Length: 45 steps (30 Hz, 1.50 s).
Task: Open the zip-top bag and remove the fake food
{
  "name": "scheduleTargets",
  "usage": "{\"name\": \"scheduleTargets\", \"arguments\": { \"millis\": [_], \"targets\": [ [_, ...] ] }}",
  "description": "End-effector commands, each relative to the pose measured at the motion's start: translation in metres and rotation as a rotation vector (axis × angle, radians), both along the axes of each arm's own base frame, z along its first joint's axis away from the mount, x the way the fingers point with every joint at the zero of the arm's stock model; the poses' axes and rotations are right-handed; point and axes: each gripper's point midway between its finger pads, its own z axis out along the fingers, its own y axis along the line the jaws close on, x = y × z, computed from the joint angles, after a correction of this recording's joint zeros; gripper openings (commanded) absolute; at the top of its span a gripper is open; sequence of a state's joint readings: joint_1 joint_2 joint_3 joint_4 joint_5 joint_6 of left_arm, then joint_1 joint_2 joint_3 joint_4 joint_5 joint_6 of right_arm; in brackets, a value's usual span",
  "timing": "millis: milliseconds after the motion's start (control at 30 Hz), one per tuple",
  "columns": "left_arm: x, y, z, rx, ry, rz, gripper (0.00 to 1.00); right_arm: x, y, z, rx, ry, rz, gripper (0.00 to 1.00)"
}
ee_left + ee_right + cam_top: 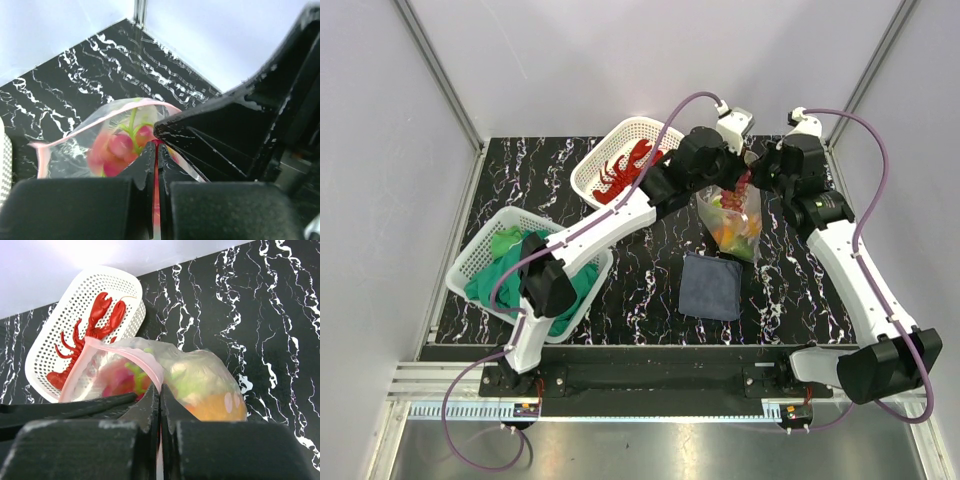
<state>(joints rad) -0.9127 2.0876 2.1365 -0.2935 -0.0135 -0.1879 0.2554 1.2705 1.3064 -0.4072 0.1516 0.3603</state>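
Both grippers are clamped shut, the left on the red grapes and the right on the pink zip strip (150, 365) of the zip-top bag (736, 222). The left gripper (156, 145) and the right gripper (160, 390) meet it from opposite sides, tips close together. The bag hangs just below and ahead of them; I cannot tell whether its bottom rests on the table (800, 290). Beyond the right gripper's tips the strip curves into a loop, so the mouth looks partly parted. Most of the fake food (117, 147), including an orange fruit (215, 407), sits inside, while the red lobster (90, 335) lies in the white basket (40, 357) further ahead. To do this step well, I judge the right gripper should hold the bag still while the left draws the grapes out slowly, so that they come free without tipping the bag.
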Motion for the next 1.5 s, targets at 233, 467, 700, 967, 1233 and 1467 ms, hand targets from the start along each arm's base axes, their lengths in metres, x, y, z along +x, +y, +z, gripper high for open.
{"name": "scheduleTargets", "arguments": {
  "millis": [233,467,700,967,1233,1467],
  "targets": [
    [-0.023,0.025,0.087,-0.189,-0.025,0.003,0.0,0.004,-0.019,0.015,-0.039,-0.047,-0.078,0.0],
    [-0.029,0.049,0.122,-0.226,-0.083,-0.001,0.0,0.005,-0.017,0.0,-0.01,-0.023,-0.078,0.0],
    [-0.029,0.076,0.156,-0.308,-0.1,-0.027,0.0,0.013,-0.014,-0.018,-0.008,0.008,-0.075,0.0],
    [0.021,0.151,0.162,-0.295,-0.141,0.118,0.0,0.019,-0.019,-0.024,-0.061,0.015,-0.088,0.0],
    [0.098,0.207,0.088,-0.23,-0.069,0.285,0.0,0.023,-0.019,-0.031,-0.086,0.025,-0.077,0.0],
    [0.158,0.232,0.007,-0.168,0.042,0.369,0.0,0.023,-0.017,-0.03,-0.083,0.021,-0.068,0.0]
  ]
}}
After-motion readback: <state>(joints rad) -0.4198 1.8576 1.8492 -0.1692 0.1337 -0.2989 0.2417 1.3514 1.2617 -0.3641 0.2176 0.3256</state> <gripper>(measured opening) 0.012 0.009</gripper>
